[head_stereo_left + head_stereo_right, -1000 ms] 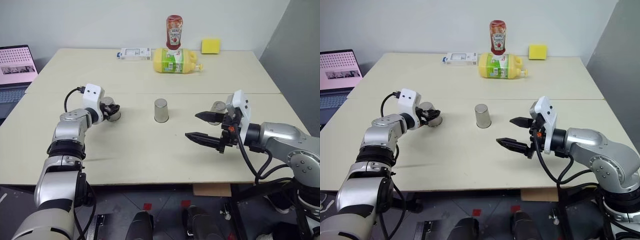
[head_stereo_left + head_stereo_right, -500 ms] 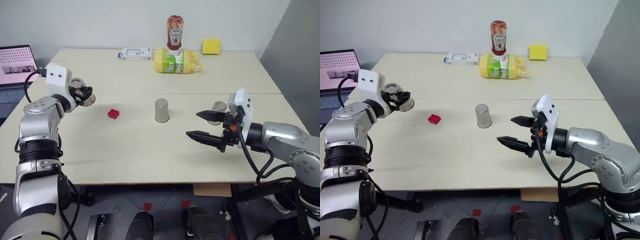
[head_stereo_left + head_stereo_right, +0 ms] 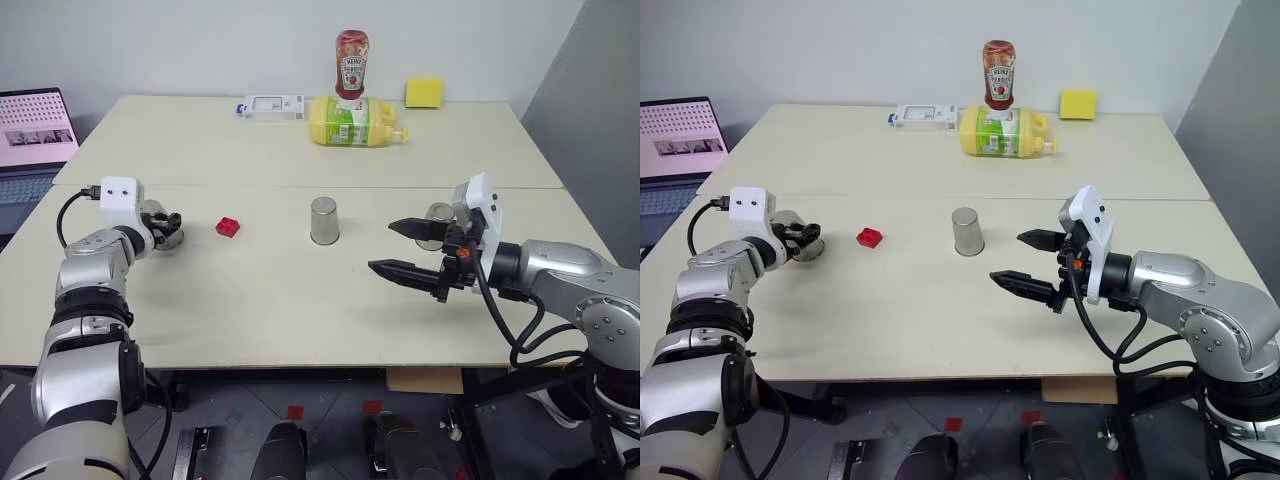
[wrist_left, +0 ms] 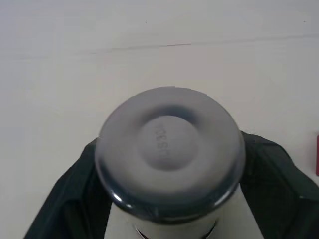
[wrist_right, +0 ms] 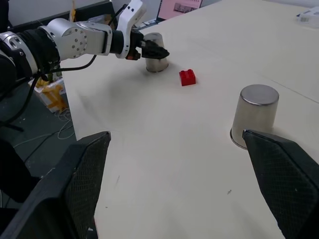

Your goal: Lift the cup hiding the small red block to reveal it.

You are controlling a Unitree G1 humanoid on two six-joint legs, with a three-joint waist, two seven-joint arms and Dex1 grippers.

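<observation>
The small red block (image 3: pixel 227 226) lies bare on the table (image 3: pixel 260 300), left of centre. To its left the cup (image 3: pixel 169 234) stands upside down on the table, its base close up in the left wrist view (image 4: pixel 169 149). My left gripper (image 3: pixel 168 226) is open, one finger on each side of this cup. A second cup (image 3: pixel 323 220) stands upside down at the table's middle. A third cup (image 3: pixel 437 214) stands just behind my right gripper (image 3: pixel 404 248). That gripper hovers open and empty above the table, right of centre.
At the back stand a red ketchup bottle (image 3: pixel 349 63), a yellow bottle lying on its side (image 3: pixel 350 122), a white box (image 3: pixel 270 106) and a yellow sponge (image 3: pixel 423 92). A laptop (image 3: pixel 35 140) sits off the table's left edge.
My left gripper lifted the cup off the red block, carried it to the left and brought it down onto the table, where its fingers have opened. The right arm has stayed in place.
</observation>
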